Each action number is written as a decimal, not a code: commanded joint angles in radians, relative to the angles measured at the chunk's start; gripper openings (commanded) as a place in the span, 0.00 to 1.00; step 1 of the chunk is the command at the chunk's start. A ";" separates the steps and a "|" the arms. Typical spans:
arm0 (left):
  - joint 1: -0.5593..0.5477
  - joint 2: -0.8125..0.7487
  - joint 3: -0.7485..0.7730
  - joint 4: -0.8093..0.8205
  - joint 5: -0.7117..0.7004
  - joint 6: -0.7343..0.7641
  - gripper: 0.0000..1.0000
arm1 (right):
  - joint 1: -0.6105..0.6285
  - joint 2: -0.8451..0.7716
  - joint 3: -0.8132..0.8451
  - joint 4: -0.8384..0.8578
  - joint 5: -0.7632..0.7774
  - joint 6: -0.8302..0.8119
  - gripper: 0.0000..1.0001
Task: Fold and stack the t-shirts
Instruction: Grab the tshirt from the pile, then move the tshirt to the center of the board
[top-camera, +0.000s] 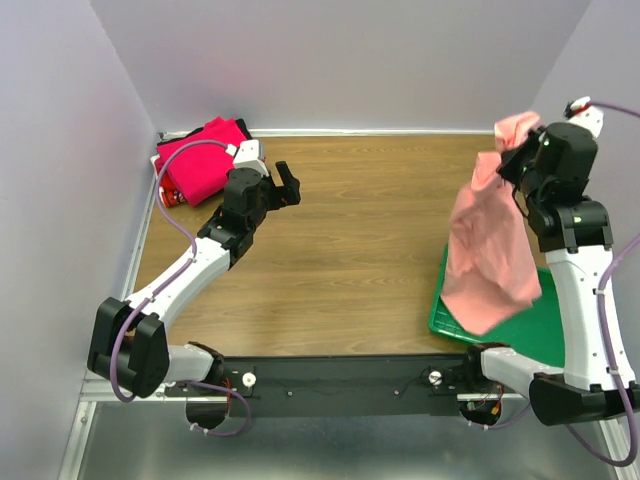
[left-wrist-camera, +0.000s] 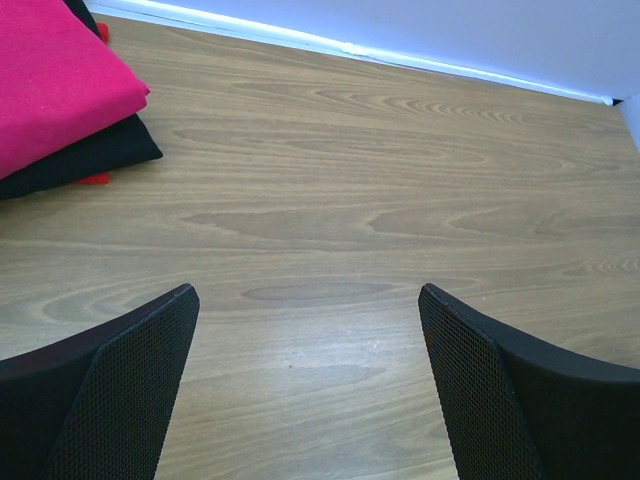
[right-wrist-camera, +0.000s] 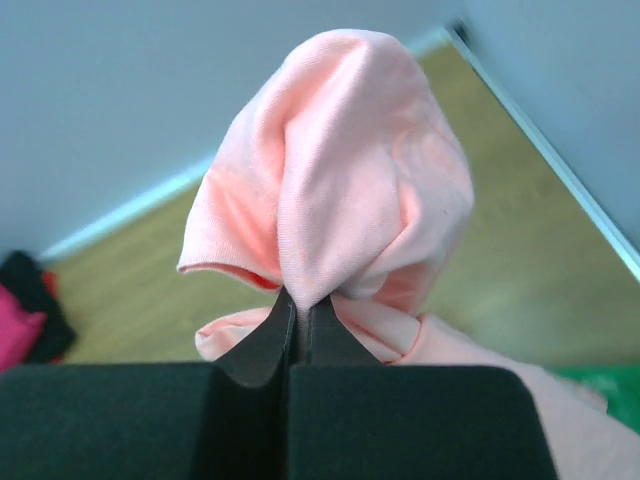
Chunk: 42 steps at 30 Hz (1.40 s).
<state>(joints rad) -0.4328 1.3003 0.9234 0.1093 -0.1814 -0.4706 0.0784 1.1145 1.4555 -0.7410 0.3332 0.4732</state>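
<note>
My right gripper (top-camera: 522, 152) is shut on the salmon-pink t-shirt (top-camera: 490, 245) and holds it high at the right; the cloth hangs down over the green tray (top-camera: 545, 335). In the right wrist view the pink cloth (right-wrist-camera: 340, 200) bunches above my shut gripper (right-wrist-camera: 300, 305). A folded stack sits at the far left corner: a magenta t-shirt (top-camera: 205, 155) on a black one, with red showing underneath. In the left wrist view the magenta shirt (left-wrist-camera: 50, 85) lies on the black shirt (left-wrist-camera: 85, 158). My left gripper (top-camera: 288, 185) is open and empty over bare wood right of the stack; it also shows in its wrist view (left-wrist-camera: 310, 340).
The green plastic tray lies at the near right, partly under the hanging shirt. Lavender walls (top-camera: 350, 60) close the table on three sides. A white strip (left-wrist-camera: 400, 55) runs along the far edge of the wooden table (top-camera: 360, 230).
</note>
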 joint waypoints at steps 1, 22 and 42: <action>0.005 -0.025 -0.008 0.003 -0.013 0.013 0.98 | -0.003 0.040 0.109 0.290 -0.173 -0.173 0.00; 0.006 -0.177 -0.072 -0.017 -0.145 0.003 0.98 | 0.297 0.599 0.807 0.540 -0.686 -0.090 0.00; 0.012 -0.191 -0.116 -0.215 -0.213 -0.080 0.98 | 0.297 0.642 -0.099 0.500 -0.401 -0.010 0.99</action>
<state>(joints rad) -0.4271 1.0763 0.8215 -0.0360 -0.3820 -0.5236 0.3717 1.7428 1.3727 -0.2474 0.0937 0.4347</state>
